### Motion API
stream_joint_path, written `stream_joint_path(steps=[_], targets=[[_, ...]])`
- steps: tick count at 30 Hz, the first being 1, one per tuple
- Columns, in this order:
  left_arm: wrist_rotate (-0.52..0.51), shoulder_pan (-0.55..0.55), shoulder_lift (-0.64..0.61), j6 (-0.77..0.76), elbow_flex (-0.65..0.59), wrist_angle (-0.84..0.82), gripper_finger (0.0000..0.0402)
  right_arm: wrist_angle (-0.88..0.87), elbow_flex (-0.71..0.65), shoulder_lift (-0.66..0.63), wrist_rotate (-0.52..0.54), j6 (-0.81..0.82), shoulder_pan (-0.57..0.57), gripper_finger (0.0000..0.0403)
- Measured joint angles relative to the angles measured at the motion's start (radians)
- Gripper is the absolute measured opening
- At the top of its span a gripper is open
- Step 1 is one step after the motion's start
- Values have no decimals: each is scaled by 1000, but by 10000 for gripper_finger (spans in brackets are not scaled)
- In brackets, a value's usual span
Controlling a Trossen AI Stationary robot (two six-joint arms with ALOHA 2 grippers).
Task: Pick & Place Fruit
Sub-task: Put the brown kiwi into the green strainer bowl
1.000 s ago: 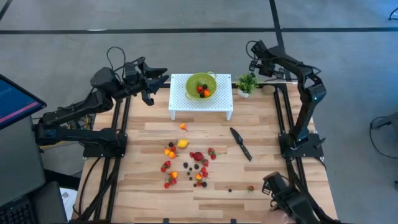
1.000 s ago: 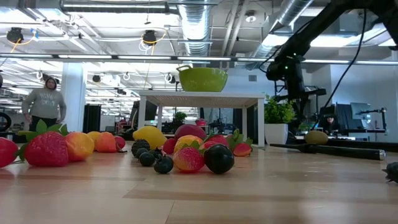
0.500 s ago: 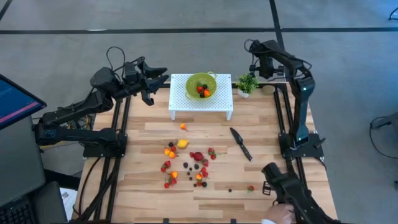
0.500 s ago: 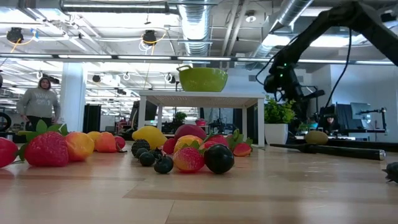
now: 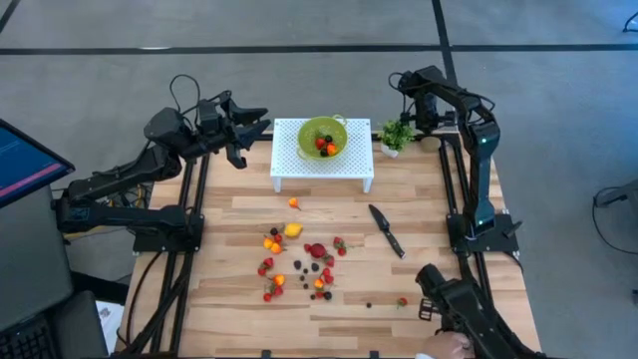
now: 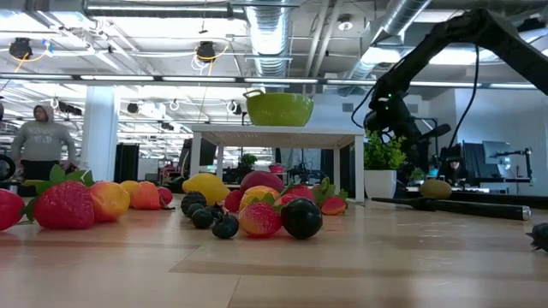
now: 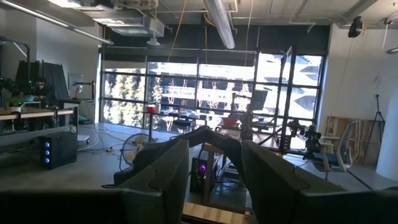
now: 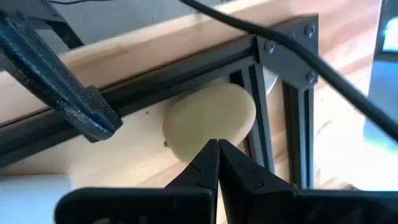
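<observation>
Small toy fruits (image 5: 299,254), red, orange, yellow and dark purple, lie scattered on the middle of the wooden table; the low view shows them in a row (image 6: 257,214). A few more sit in the green bowl (image 5: 324,137) on the white stand. A tan, brown-green fruit (image 8: 211,121) rests on the table's far right corner beside the frame rail (image 6: 435,189). My right gripper (image 8: 217,144) is shut and hovers above that fruit, near the potted plant (image 5: 421,112). My left gripper (image 5: 257,122) is partly open and waits in the air left of the stand.
A black knife (image 5: 386,229) lies right of the fruit pile. The potted plant (image 5: 397,133) stands by the white stand (image 5: 321,165). A dark jointed device (image 5: 454,309) with a hand on it shows at the near right corner. A person (image 6: 38,141) stands far behind.
My right arm has drawn its elbow in toward the table's far edge, and its gripper has shifted a little toward the table's near side and slightly down, staying shut. The dark device at the near right corner has also moved. The person in the room has walked left.
</observation>
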Motion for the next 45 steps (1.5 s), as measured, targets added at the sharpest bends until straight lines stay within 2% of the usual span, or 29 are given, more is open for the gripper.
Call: stream_joint_path(steps=[4,8,16,21,24,27,32,38,45], targets=[[0,0,0,0,0,0,142,21,0,0,-38,42,15,0],[0,0,0,0,0,0,142,138,0,0,-60,106,36,0],[0,0,0,0,0,0,142,177,-5,0,-1,185,43,0],[0,0,0,0,0,0,142,178,-76,-13,-1,206,13,0],[0,0,0,0,0,0,142,224,-139,-37,1,210,-2,0],[0,0,0,0,0,1,142,294,-147,-63,7,241,-2,0],[0,0,0,0,0,0,142,236,-153,-68,-3,239,1,0],[0,0,0,0,0,1,142,161,-270,-95,2,262,15,0],[0,0,0,0,0,0,142,218,-362,-203,-37,298,63,0]])
